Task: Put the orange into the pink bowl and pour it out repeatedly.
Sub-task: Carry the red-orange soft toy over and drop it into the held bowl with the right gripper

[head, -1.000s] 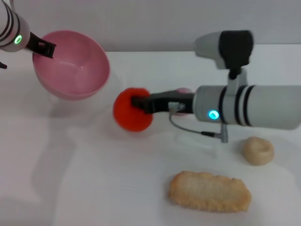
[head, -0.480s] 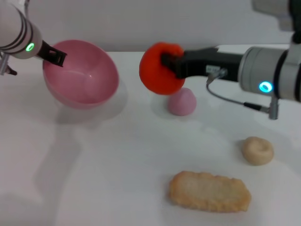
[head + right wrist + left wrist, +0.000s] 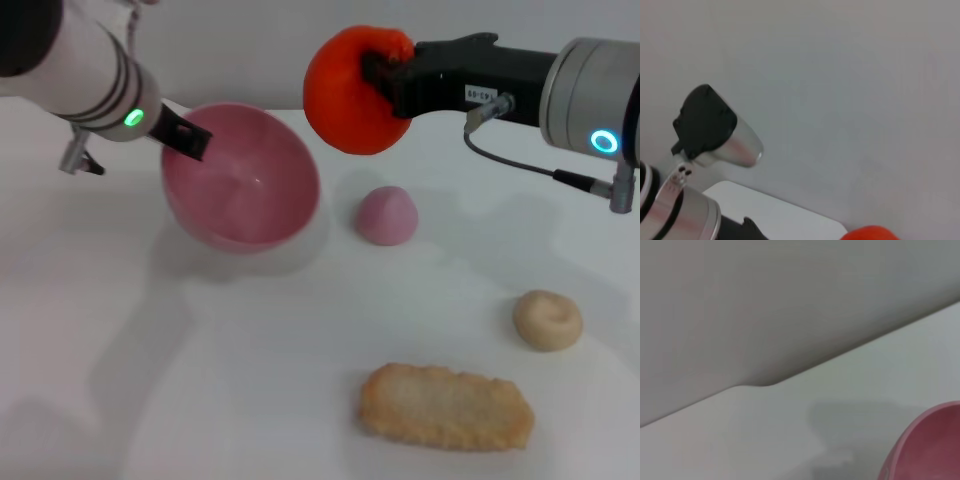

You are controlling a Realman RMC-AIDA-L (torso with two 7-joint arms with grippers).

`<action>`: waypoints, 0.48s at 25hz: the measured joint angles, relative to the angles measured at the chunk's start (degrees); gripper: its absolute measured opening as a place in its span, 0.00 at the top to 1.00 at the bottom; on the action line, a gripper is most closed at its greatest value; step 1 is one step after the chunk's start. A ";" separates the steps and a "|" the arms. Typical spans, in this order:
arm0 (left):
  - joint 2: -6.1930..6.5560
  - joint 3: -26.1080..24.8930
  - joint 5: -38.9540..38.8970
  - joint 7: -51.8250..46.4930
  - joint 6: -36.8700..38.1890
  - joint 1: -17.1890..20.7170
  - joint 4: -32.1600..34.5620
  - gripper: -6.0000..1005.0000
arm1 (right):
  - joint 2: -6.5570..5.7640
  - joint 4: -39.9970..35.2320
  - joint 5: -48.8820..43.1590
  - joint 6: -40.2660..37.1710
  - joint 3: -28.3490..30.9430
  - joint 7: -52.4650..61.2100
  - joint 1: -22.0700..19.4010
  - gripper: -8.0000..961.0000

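My right gripper (image 3: 378, 75) is shut on the red-orange orange (image 3: 352, 95) and holds it high above the table, to the right of and above the pink bowl (image 3: 245, 185). A sliver of the orange (image 3: 871, 233) shows in the right wrist view. My left gripper (image 3: 186, 137) is shut on the bowl's left rim and holds the bowl tilted, its opening facing me. The bowl is empty. A piece of its rim (image 3: 925, 450) shows in the left wrist view.
A small pink dome (image 3: 387, 215) lies on the white table right of the bowl. A beige doughnut (image 3: 547, 319) sits at the right. A long tan bread piece (image 3: 445, 407) lies near the front. The left arm (image 3: 677, 210) shows in the right wrist view.
My right gripper has lifted the orange up from the table and away from me. My left gripper has carried the bowl rightward, toward the middle.
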 joint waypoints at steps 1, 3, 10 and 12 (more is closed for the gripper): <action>-0.05 1.20 -1.01 -0.21 0.19 -0.25 0.02 0.93 | -0.01 -0.15 -0.24 0.11 0.17 0.03 0.08 0.92; -0.12 1.97 -1.77 -0.24 0.31 -0.42 0.04 0.93 | -0.05 0.86 -0.34 0.19 0.40 0.07 0.46 0.91; -0.21 3.25 -3.55 -0.20 1.03 -0.94 0.16 0.93 | -0.14 4.75 0.07 -0.59 -0.61 0.11 1.81 0.89; -0.19 3.22 -3.92 0.03 1.12 -0.98 0.22 0.93 | -0.17 5.25 0.13 -0.84 -0.68 0.12 2.03 0.88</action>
